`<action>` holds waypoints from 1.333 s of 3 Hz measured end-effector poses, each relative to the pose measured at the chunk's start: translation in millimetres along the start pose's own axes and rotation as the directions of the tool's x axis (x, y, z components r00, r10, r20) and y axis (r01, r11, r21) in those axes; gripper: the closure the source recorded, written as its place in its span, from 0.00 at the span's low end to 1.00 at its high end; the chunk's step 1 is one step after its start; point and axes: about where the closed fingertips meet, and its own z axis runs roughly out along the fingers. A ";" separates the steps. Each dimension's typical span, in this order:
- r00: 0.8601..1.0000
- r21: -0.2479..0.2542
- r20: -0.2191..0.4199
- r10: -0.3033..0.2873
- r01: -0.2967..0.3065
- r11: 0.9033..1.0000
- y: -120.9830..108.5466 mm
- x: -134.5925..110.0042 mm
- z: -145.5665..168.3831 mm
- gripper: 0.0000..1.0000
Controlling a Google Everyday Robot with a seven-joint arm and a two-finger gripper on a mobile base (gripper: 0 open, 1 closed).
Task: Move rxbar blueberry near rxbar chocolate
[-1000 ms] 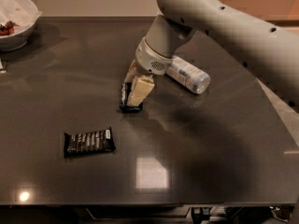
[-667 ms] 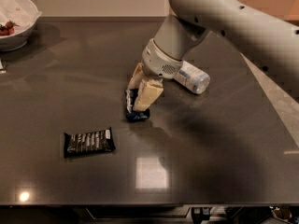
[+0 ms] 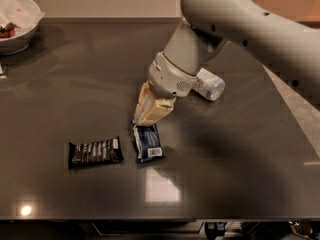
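Note:
The rxbar blueberry (image 3: 148, 142), a dark-blue wrapper with a white label at its near end, lies on the dark table just right of the rxbar chocolate (image 3: 95, 152), a black wrapper with white lettering. A narrow gap separates the two bars. My gripper (image 3: 142, 121) points down from the arm and its beige fingers (image 3: 151, 109) are closed together on the far end of the blue bar, whose near end rests on the table.
A plastic bottle (image 3: 210, 84) lies on its side behind the arm. A white bowl (image 3: 17, 21) with red food sits at the far left corner. The table's front edge (image 3: 150, 218) is close below the bars.
The gripper has moved forward and slightly right with the blue bar, bringing it down beside the black bar. The black bar and bottle have not moved.

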 end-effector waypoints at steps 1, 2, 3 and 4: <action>0.999 -0.036 0.021 -0.037 0.038 0.999 14.7 -11.2 6.5 0.82; 0.997 -0.044 0.039 -0.060 0.062 0.997 22.6 -20.6 8.0 0.59; 0.998 -0.042 0.036 -0.060 0.062 0.997 21.5 -21.1 8.5 0.37; 0.997 -0.041 0.036 -0.063 0.065 0.997 21.3 -22.7 9.3 0.12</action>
